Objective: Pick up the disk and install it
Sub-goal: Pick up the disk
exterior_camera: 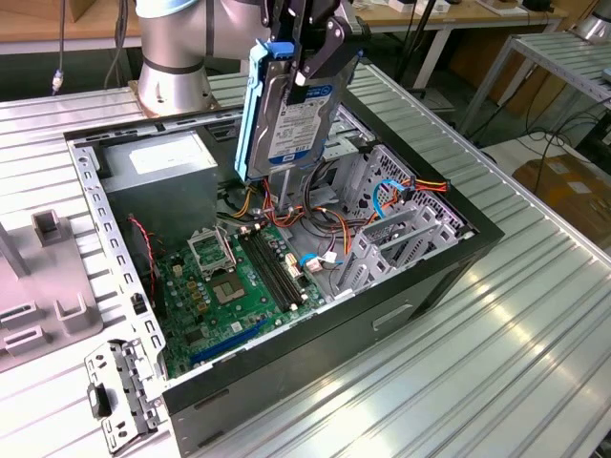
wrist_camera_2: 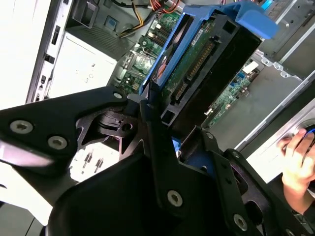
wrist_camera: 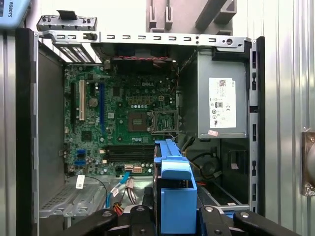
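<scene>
The disk (exterior_camera: pixel 291 114) hangs upright on its edge above the open computer case (exterior_camera: pixel 477 239), its white label with a blue band facing the exterior view's right and its blue plastic carrier running along the edges. My gripper (exterior_camera: pixel 310 57) is shut on its upper end. In the second wrist view the black fingers (wrist_camera_2: pixel 152 123) clamp the disk (wrist_camera_2: pixel 206 59), whose connector side shows. In the first wrist view the blue carrier of the disk (wrist_camera: pixel 174 191) sits between the gripper's (wrist_camera: pixel 172 216) links, over the case's interior. The metal drive cage (exterior_camera: pixel 401 229) lies below and toward the exterior view's right.
Inside the case are a green motherboard (exterior_camera: pixel 229 286), a grey power-supply box (exterior_camera: pixel 162 172) and loose coloured cables (exterior_camera: pixel 315 219). A metal bracket (exterior_camera: pixel 119 391) lies on the ribbed table beside the case. A person's hand (wrist_camera_2: pixel 300 162) rests near the case.
</scene>
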`<control>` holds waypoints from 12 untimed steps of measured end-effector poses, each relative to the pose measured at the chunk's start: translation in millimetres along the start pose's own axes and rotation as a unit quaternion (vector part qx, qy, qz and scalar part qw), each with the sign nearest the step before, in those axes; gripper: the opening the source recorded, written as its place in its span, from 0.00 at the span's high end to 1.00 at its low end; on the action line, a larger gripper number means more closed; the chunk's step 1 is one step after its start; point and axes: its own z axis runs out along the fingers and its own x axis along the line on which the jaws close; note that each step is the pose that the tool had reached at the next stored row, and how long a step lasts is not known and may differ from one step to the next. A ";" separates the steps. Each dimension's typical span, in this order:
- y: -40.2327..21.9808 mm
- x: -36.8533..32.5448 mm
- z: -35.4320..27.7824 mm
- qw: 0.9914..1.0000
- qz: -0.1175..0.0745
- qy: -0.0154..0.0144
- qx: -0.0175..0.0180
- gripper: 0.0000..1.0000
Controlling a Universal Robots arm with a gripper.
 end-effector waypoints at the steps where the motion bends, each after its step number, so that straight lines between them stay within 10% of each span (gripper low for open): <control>1: -0.2 1.3 -0.1 1.000 0.000 0.000 0.000 0.63; 12: -0.3 6.2 -0.5 1.000 0.000 0.000 0.000 0.63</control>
